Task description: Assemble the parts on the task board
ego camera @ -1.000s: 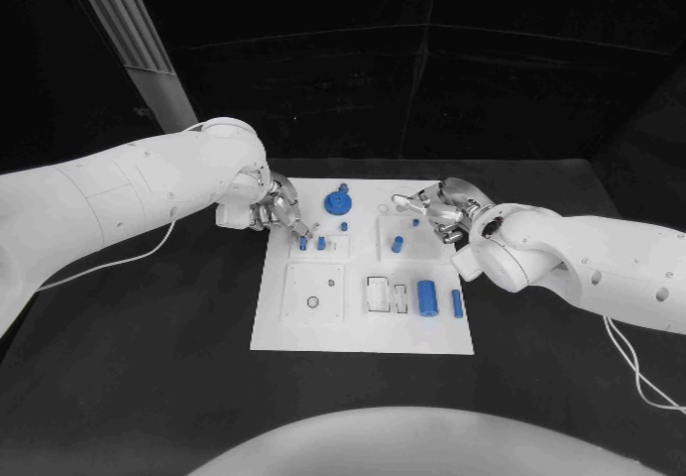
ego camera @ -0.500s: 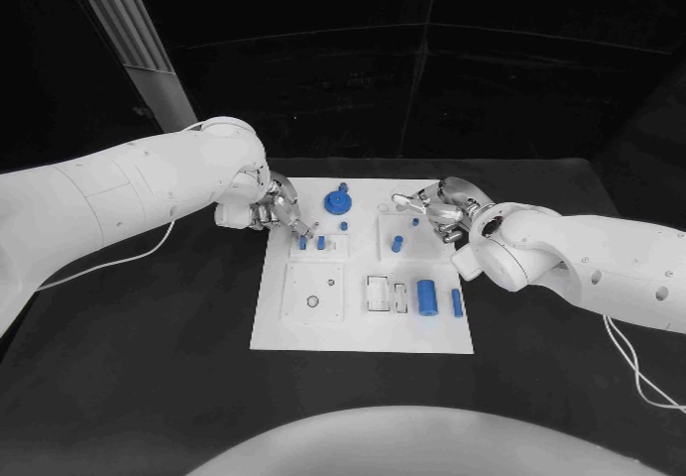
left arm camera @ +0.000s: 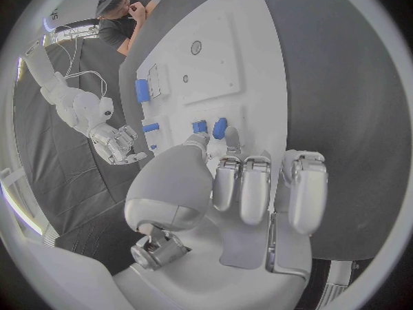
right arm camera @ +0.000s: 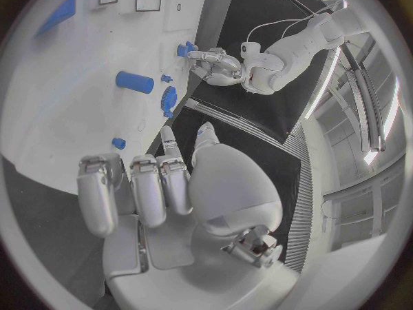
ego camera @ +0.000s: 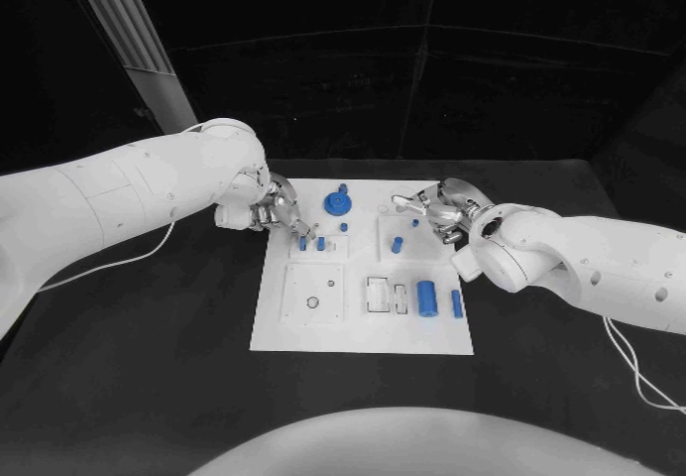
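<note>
The white rectangular task board (ego camera: 361, 332) lies in the middle of the black table (ego camera: 143, 377). The left silver hand (ego camera: 268, 211) is at the board's far left corner. Its fingertips (left arm camera: 230, 136) reach down to two small blue upright pegs (ego camera: 312, 242) which stand side by side in the board. In the left wrist view the fingers are touching or almost touching one of these pegs; I cannot tell if the hand really holds it.

The right silver hand (ego camera: 440, 209) is above the far right part of the board, with its fingers curled loosely and a little apart. Nothing is seen between them.

A blue round gear-like part (ego camera: 337, 203) stands near the far edge of the board, between the two hands. A short blue cylinder (ego camera: 426, 295) and a thin blue bar (ego camera: 458, 303) lie side by side near the right edge of the board, closer to the robot. A small blue piece (ego camera: 398, 240) sits just beside the right hand.
</note>
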`<state>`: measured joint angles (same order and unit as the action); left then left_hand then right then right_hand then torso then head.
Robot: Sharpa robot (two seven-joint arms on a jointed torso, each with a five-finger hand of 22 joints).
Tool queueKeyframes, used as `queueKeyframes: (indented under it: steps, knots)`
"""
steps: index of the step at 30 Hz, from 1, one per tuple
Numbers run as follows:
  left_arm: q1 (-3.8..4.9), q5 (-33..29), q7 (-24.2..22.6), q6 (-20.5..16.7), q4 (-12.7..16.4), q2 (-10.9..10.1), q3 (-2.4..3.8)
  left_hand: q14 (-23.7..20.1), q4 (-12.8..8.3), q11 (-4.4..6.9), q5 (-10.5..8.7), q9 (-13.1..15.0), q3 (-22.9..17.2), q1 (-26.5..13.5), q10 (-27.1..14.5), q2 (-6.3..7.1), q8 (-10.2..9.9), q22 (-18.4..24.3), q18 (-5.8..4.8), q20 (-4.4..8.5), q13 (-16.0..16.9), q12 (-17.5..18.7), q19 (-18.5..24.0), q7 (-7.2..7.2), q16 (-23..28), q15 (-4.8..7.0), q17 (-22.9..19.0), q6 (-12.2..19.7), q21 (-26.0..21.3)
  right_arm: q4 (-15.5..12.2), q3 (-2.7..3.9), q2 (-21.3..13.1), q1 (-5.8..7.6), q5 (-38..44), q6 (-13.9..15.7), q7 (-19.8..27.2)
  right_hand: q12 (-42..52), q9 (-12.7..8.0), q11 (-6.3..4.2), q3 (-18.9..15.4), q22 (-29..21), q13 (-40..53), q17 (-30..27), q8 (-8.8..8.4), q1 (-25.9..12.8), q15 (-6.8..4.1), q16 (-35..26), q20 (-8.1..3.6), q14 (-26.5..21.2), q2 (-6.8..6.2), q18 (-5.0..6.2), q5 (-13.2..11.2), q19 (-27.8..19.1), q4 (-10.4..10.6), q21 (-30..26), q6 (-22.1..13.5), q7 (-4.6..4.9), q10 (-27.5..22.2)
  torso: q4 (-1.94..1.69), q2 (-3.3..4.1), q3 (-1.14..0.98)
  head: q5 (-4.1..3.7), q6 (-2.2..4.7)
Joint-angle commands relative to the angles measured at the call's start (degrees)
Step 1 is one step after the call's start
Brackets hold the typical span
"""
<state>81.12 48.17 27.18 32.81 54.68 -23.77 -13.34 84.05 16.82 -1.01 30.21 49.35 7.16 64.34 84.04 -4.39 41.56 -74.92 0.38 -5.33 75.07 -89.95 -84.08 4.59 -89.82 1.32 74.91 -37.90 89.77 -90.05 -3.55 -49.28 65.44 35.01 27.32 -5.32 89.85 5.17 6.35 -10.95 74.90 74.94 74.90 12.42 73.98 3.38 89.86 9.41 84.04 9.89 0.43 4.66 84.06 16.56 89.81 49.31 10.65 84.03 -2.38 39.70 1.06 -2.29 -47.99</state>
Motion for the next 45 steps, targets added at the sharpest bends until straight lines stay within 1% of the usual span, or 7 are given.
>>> queueKeyframes:
  steps: [1, 3, 9, 12, 25, 30, 45]
  knots:
    - [0.0, 0.2, -0.3, 0.6, -0.1, 0.1, -0.02, 5.9, -0.1, -0.32, -0.4, 0.0, 0.1, -0.1, 6.0, -0.14, -0.2, -15.1, -0.38, -0.16, 14.9, 0.0, -5.9, 0.12, -0.2, -0.03, 15.1, -0.3, 0.2, -0.1, 0.03, 0.0, 0.08, 0.2, -0.2, 0.2, 0.1, 0.1, 0.31, -0.2, 15.1, 15.1, 15.1, 0.35, 0.2, -0.05, 0.1, 0.23, 6.0, 0.3, -0.43, 0.2, 5.9, 0.0, 0.2, -0.4, 0.14, 6.0, 0.03, 0.02, -0.01, 0.03, -0.02]
    - [0.0, 0.2, -0.1, 0.8, -0.2, 0.1, -0.02, 5.9, -0.2, -0.23, -0.23, 0.0, -0.3, 1.1, 6.0, -0.15, -0.1, -15.1, -0.38, -0.16, 14.9, 0.0, -5.9, 0.02, -0.2, 0.01, 15.1, -0.2, 0.2, -0.1, 0.03, 0.0, 0.08, 0.2, -0.2, 0.2, 0.1, 0.1, 0.31, -0.2, 15.1, 15.1, 15.1, 0.35, 0.2, -0.05, 0.1, 0.23, 6.0, 0.3, -0.43, 0.2, 5.9, 0.0, 0.2, -0.4, 0.14, 6.0, 0.0, 0.04, 0.0, 0.02, -0.02]
    - [-0.02, 0.2, 0.0, 1.2, -0.2, 0.2, -0.02, 5.9, -0.5, 0.08, 4.05, 0.1, -2.1, 5.5, 6.0, 0.4, -0.1, -15.1, -0.37, -0.03, 14.9, 0.0, -5.9, -0.32, -0.2, 0.24, 15.1, -0.1, 0.2, -0.1, 0.03, 0.1, 0.08, 0.2, -0.2, 0.2, 0.1, 0.1, 0.31, -0.2, 15.1, 15.1, 15.1, 0.35, 0.2, -0.05, 0.1, 0.23, 6.0, 0.3, -0.43, 0.2, 5.9, 0.0, 0.2, -0.4, 0.14, 6.0, 0.02, 0.02, -0.03, 0.03, -0.02]
    - [-0.04, 0.2, -0.1, 1.3, -0.2, 0.3, -0.02, 5.9, -0.5, 0.17, 5.06, 0.0, -2.9, 7.0, 6.0, 0.79, -0.1, -15.1, -0.38, 0.05, 14.9, 0.0, -5.9, -0.41, -0.2, 0.32, 15.1, -0.2, 0.2, -0.1, 0.03, 0.1, 0.08, 0.2, -0.2, 0.2, 0.1, 0.1, 0.31, -0.2, 15.1, 15.1, 15.1, 0.35, 0.2, -0.05, 0.1, 0.23, 6.0, 0.3, -0.43, 0.2, 5.9, 0.0, 0.2, -0.4, 0.14, 6.0, 0.0, 0.03, 0.0, -0.02, -0.02]
    - [-0.09, 0.2, -1.1, 1.2, -0.2, 0.4, -0.02, 5.9, -0.5, 0.46, 5.75, -0.1, -6.3, 11.5, 6.0, 1.14, -0.3, -15.1, -0.38, 0.31, 14.9, 0.0, -5.9, -0.66, -0.2, 0.57, 15.1, -0.5, 0.2, -0.1, 0.03, 0.1, 0.08, 0.2, -0.2, 0.1, 0.1, 0.1, 0.31, -0.2, 15.1, 15.1, 15.1, 0.35, 0.2, -0.05, 0.1, 0.23, 6.0, 0.3, -0.43, 0.2, 5.9, 0.0, 0.2, -0.4, 0.14, 6.0, 0.02, 0.02, 0.0, -0.07, -0.08]
    - [-0.1, 0.2, -2.0, 1.3, -0.2, 0.4, -0.02, 5.9, -0.4, 0.4, 6.32, -1.1, -9.2, 13.1, 6.0, 1.26, -1.7, -15.1, -0.38, 0.42, 14.9, 0.0, -5.9, -0.58, -0.2, 0.65, 15.1, -0.5, 0.2, 0.0, 0.03, 0.1, 0.08, 0.2, -0.2, 0.1, 0.1, 0.1, 0.31, -0.3, 15.1, 15.1, 15.1, 0.4, 0.3, -0.05, 0.1, 0.23, 6.0, 0.38, -0.43, 0.3, 5.9, 0.0, 0.2, -0.5, 0.14, 6.0, 0.01, 0.01, -0.02, -0.08, -0.08]
    - [-0.14, 0.2, -4.5, 0.3, -0.2, 0.4, -0.02, 5.9, -2.2, 0.45, 6.82, -2.6, -17.4, 16.7, 6.0, 3.84, -2.9, -15.1, -0.38, 0.53, 14.9, 0.0, -5.9, -0.65, -0.2, 0.77, 15.1, -2.7, 0.2, 0.0, 0.03, 0.0, 0.08, 0.3, -0.1, 0.1, 0.1, 0.1, 0.31, -0.3, 15.1, 15.1, 15.1, 0.4, 0.3, -0.05, 0.1, 0.23, 6.0, 0.38, -0.43, 0.3, 5.9, 0.0, 0.2, -0.5, 0.14, 6.0, -0.04, 0.07, 0.0, -0.16, -0.08]
